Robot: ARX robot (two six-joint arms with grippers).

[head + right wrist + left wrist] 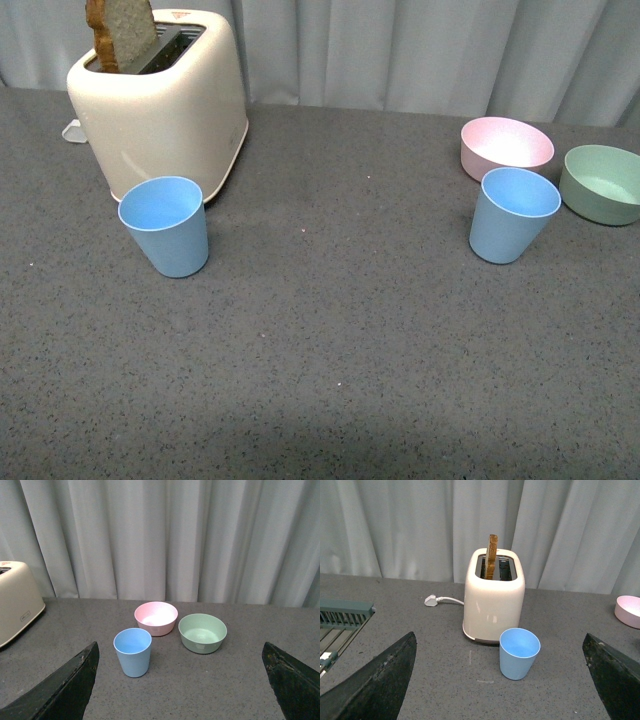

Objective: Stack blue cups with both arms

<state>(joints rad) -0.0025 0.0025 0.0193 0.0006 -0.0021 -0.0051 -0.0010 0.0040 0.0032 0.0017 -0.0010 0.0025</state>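
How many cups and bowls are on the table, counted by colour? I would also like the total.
Blue: 2, the left cup and the right cup
Pink: 1, the pink bowl
Green: 1, the green bowl
Total: 4

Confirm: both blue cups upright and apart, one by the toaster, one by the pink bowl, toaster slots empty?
Not empty: a bread slice stands in one slot of the toaster, as the front view shows. The rest holds: left blue cup by the toaster, right blue cup by the pink bowl, both upright and apart.
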